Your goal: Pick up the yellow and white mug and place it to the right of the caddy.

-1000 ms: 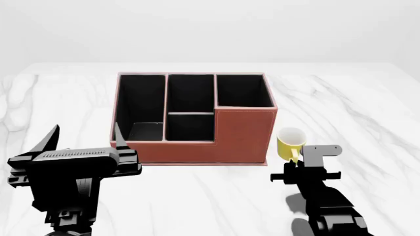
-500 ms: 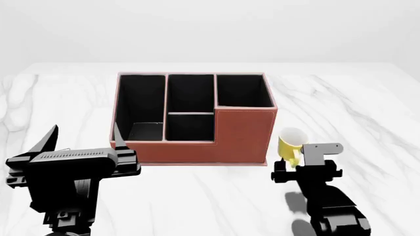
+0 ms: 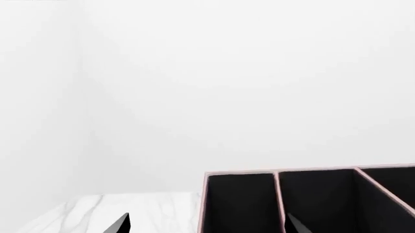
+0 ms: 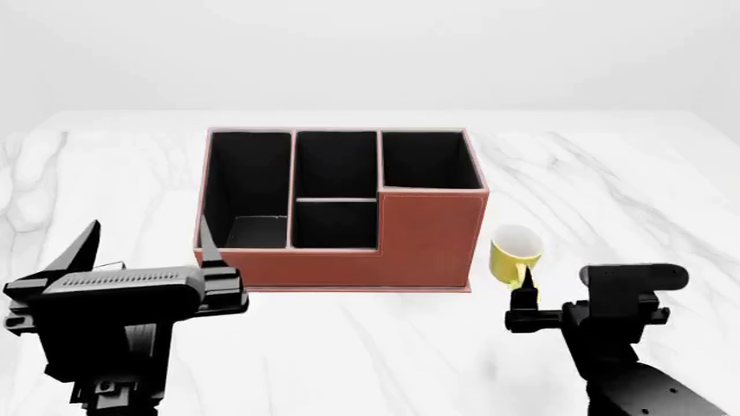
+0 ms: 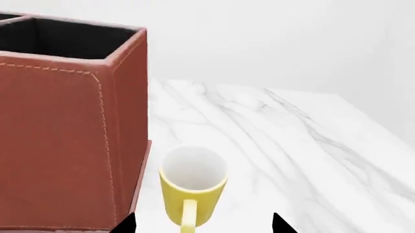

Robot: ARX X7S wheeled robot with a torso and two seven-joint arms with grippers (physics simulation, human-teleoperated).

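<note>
Right tool (image 4: 522,295) backed off and rotated since a second ago, jaws apart around nothing; yellow and white mug (image 4: 512,254) stood just right of caddy (image 4: 422,238) near its front corner, apparently released; left tool (image 4: 145,247) apart, idle.

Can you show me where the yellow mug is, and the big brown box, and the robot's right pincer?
mug (image 5: 193,180): right wrist view, its white inside.
caddy (image 4: 424,238): head view, brown front wall of the tall corner.
right pincer (image 5: 202,224): right wrist view, gap between its two black tips.

White marble table (image 4: 647,182), pale wall (image 4: 370,52).
</note>
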